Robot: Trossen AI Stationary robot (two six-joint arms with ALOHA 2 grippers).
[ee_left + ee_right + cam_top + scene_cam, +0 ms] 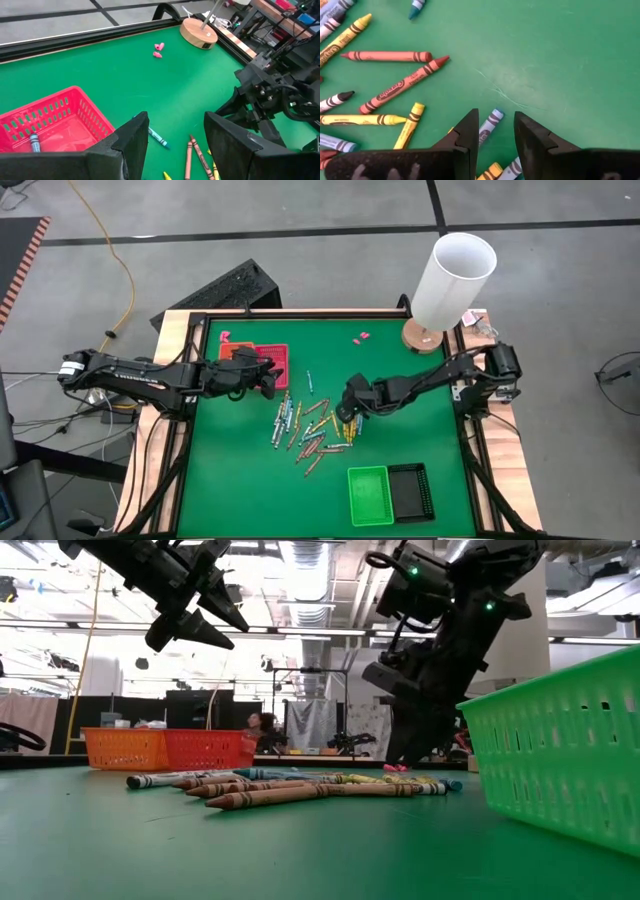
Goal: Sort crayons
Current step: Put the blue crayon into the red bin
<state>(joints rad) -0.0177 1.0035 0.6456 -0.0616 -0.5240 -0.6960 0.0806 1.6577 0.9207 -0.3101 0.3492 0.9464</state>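
Several crayons (305,430) lie loose in a pile on the green mat, mid-table; the low view shows them flat on the mat (300,785). My right gripper (346,418) is low over the pile's right side and open. In its wrist view the fingers (496,135) stand on either side of a blue crayon (491,121) that lies on the mat. My left gripper (270,380) hangs open and high (205,625) beside the red basket (262,360). That basket holds one blue crayon (34,142).
An orange basket (232,352) stands next to the red one at the far left. A green basket (370,495) and a black one (410,490) stand at the near right. A white cylinder on a wooden base (450,280) and pink scraps (361,337) are at the far right.
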